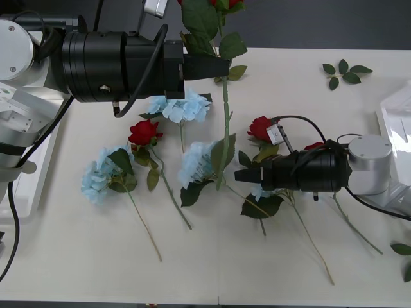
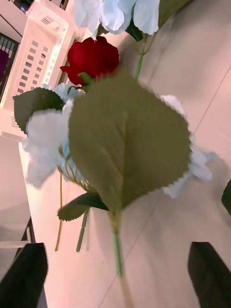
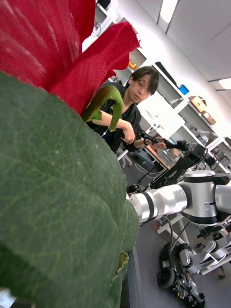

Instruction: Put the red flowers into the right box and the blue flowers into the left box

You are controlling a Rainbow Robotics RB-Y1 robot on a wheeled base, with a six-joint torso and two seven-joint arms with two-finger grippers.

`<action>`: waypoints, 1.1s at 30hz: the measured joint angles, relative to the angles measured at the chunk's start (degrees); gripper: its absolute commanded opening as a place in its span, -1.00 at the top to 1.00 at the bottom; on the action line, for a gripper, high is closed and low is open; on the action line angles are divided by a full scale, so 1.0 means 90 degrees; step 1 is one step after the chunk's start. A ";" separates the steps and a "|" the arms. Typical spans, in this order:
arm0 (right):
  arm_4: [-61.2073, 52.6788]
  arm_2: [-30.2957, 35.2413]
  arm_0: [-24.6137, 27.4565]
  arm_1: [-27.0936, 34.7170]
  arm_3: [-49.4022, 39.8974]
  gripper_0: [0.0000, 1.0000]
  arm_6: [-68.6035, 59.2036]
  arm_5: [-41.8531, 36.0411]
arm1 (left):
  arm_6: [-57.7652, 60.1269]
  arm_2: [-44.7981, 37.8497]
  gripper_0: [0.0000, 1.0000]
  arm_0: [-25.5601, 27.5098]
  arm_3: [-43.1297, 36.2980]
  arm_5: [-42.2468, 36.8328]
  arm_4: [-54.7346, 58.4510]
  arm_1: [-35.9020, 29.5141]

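My left gripper (image 1: 218, 67) is shut on the stem of a red flower (image 1: 225, 5), held up over the table's far middle. Its petals (image 3: 53, 43) and a leaf (image 3: 57, 202) crowd the left wrist view. The stem (image 1: 225, 122) hangs down, and its low leaf (image 2: 127, 144) dangles just ahead of my right gripper (image 1: 239, 174) (image 2: 120, 276), which is open and low over the table. Four blue flowers (image 1: 180, 106) (image 1: 103, 173) (image 1: 198, 163) and three red flowers (image 1: 142, 133) (image 1: 260, 127) lie around it. The left box (image 1: 26, 186) (image 2: 43, 43) and the right box (image 1: 395, 122) sit at the table's sides.
Loose green leaf sprigs lie at the far right (image 1: 345, 70) and near the right edge (image 1: 403, 250). More stems (image 1: 308, 237) run under my right arm toward the front. Bare tabletop stretches along the front edge.
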State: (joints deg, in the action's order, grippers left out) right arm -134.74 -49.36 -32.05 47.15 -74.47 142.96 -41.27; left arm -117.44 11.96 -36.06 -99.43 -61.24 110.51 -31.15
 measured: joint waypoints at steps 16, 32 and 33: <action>-0.1620 0.0045 -0.0240 0.2208 -0.1746 -1.00 0.0562 -0.0252 | 0.0000 -0.0001 1.00 0.0000 0.0004 -0.0002 0.0000 0.0000; -0.2167 0.1267 -0.0153 0.2599 -0.3042 -1.00 0.1276 -0.0549 | 0.0000 -0.0002 1.00 0.0000 0.0006 -0.0002 0.0000 0.0000; -0.2167 0.1339 -0.0046 0.2491 -0.3120 -1.00 0.1276 -0.0549 | 0.0000 -0.0002 1.00 0.0000 0.0006 -0.0002 0.0000 0.0000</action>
State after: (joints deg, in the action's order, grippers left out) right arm -154.25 -37.31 -32.46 69.57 -102.55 154.44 -46.21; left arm -117.44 11.94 -36.06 -99.37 -61.26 110.51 -31.15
